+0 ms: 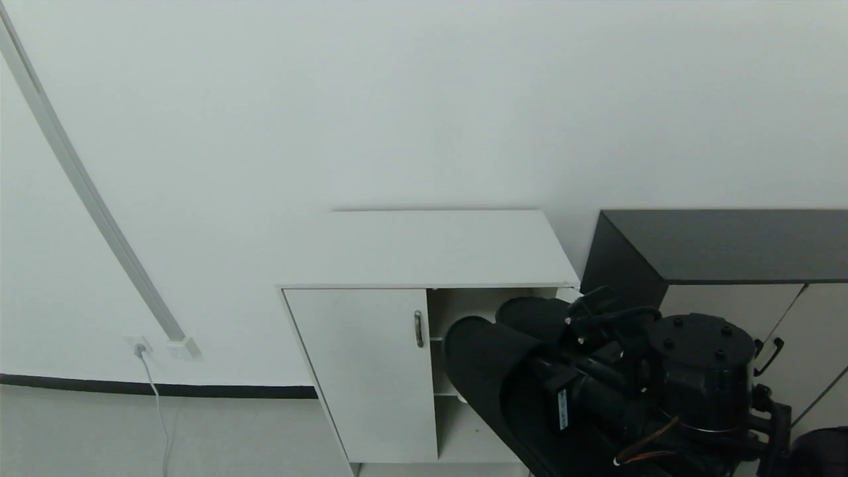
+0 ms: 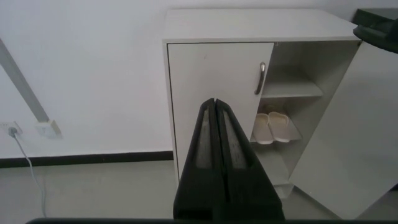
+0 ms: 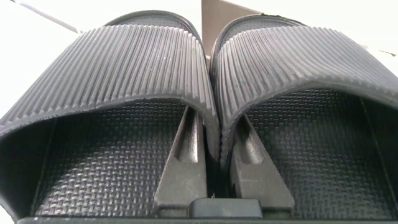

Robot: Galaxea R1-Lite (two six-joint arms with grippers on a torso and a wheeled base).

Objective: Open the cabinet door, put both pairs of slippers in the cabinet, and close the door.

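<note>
A white cabinet [image 1: 424, 248] stands against the wall, its left door [image 1: 361, 371] closed and its right half showing shelves. In the left wrist view the right door [image 2: 367, 124] is swung open, and a pair of white slippers [image 2: 275, 127] lies on the middle shelf. My right gripper [image 3: 216, 124] is shut on the inner edges of a pair of black slippers [image 3: 137, 74]. It holds the black slippers [image 1: 490, 358] in front of the open right half. My left gripper [image 2: 215, 106] is shut on nothing, back from the cabinet [image 2: 249, 25] and facing its closed door.
A dark-topped cabinet [image 1: 722, 242] stands just right of the white one. A wall socket with a cable [image 1: 139, 346] and a slanted conduit [image 1: 86, 185] are on the wall at left. Bare floor [image 2: 93, 186] lies left of the cabinet.
</note>
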